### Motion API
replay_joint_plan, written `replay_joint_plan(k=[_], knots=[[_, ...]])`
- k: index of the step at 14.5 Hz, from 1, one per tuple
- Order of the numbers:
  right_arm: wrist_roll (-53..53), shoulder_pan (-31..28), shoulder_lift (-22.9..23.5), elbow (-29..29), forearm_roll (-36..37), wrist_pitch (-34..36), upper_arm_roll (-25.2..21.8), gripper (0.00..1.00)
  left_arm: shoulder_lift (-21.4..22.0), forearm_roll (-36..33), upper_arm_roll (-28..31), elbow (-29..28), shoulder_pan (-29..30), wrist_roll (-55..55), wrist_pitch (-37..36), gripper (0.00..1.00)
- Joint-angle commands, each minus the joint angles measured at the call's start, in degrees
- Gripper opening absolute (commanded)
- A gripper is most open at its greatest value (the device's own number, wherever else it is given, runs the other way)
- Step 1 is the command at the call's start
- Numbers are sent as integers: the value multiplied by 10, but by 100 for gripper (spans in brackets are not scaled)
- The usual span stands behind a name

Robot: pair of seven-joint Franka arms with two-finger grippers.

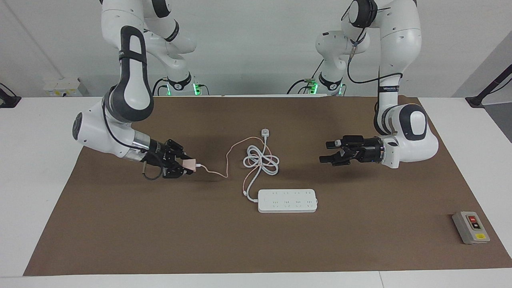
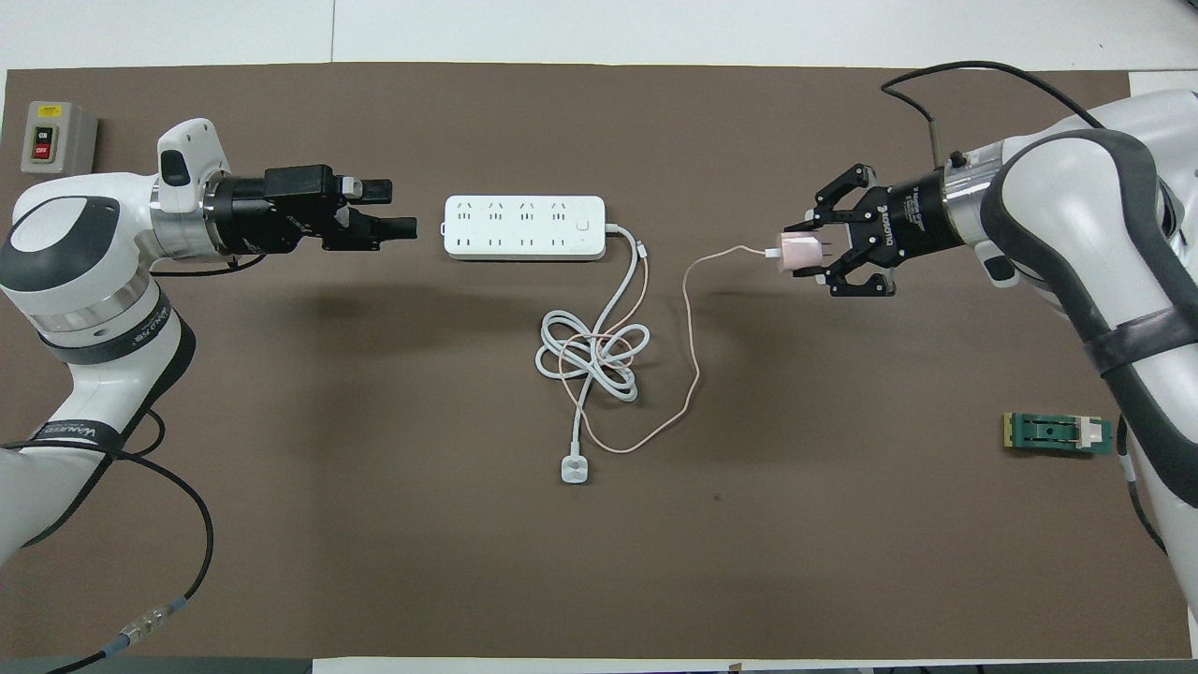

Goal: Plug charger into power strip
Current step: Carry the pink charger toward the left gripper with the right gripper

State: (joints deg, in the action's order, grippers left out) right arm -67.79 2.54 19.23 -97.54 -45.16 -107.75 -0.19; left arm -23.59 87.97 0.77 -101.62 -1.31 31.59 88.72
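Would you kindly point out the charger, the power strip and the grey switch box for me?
charger [image 2: 797, 252], overhead view, on the pink cube's top face.
power strip [image 1: 287, 200], facing view, on its socketed top face.
grey switch box [image 1: 470, 227], facing view, on its top face below the buttons.
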Motion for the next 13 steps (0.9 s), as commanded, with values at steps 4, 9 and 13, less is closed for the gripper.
replay_joint_plan(k=[4, 9, 13], knots=[[-107, 102, 27, 100, -47, -22, -3, 0, 13, 30, 3, -17, -23, 4, 32, 100], [-122, 184, 32, 108, -84, -58, -3, 0, 16, 82, 3, -24, -67, 5, 73, 100], [-156, 230, 48, 121, -84, -98, -3, 0, 21, 82, 4, -24, -70, 5, 74, 100]])
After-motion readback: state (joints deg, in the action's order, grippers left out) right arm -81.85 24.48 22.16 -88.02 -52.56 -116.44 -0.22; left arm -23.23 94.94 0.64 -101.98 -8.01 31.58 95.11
